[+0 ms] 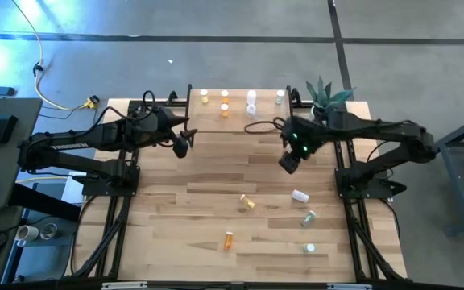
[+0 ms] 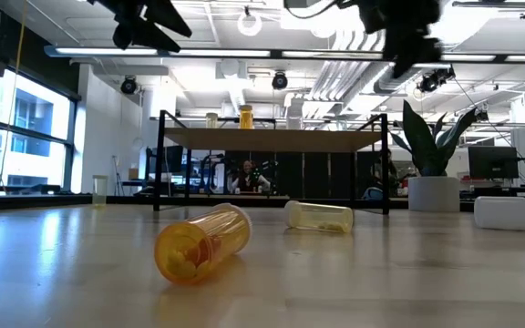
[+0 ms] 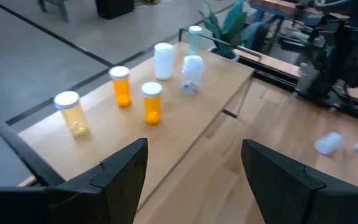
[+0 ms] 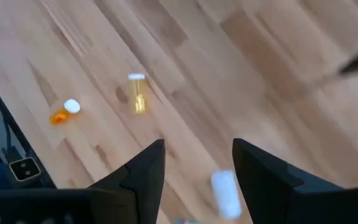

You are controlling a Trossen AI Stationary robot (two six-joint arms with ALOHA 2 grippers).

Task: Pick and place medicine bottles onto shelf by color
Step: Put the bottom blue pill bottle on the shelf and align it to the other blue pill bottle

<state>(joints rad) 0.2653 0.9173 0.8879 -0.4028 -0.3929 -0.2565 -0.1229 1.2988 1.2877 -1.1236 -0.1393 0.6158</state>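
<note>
The shelf (image 1: 240, 121) stands at the table's far edge, with several bottles upright on it: yellow (image 3: 72, 113), two orange (image 3: 151, 102), two white (image 3: 164, 60) and a clear one (image 3: 195, 36). On the table lie a yellow bottle (image 1: 248, 202), a white one (image 1: 300, 196), a greenish one (image 1: 308, 217) and an orange one (image 1: 229, 239); another greenish one (image 1: 310, 249) stands nearer the front. My left gripper (image 1: 182, 147) is open and empty before the shelf's left end. My right gripper (image 1: 288, 161) is open and empty, raised above the table, far of the white bottle (image 4: 225, 193).
A potted plant (image 1: 326, 97) stands at the table's far right corner beside the shelf. A cable (image 1: 260, 125) hangs from my right arm over the shelf's front edge. Bare wood lies in the table's left half (image 1: 167, 209).
</note>
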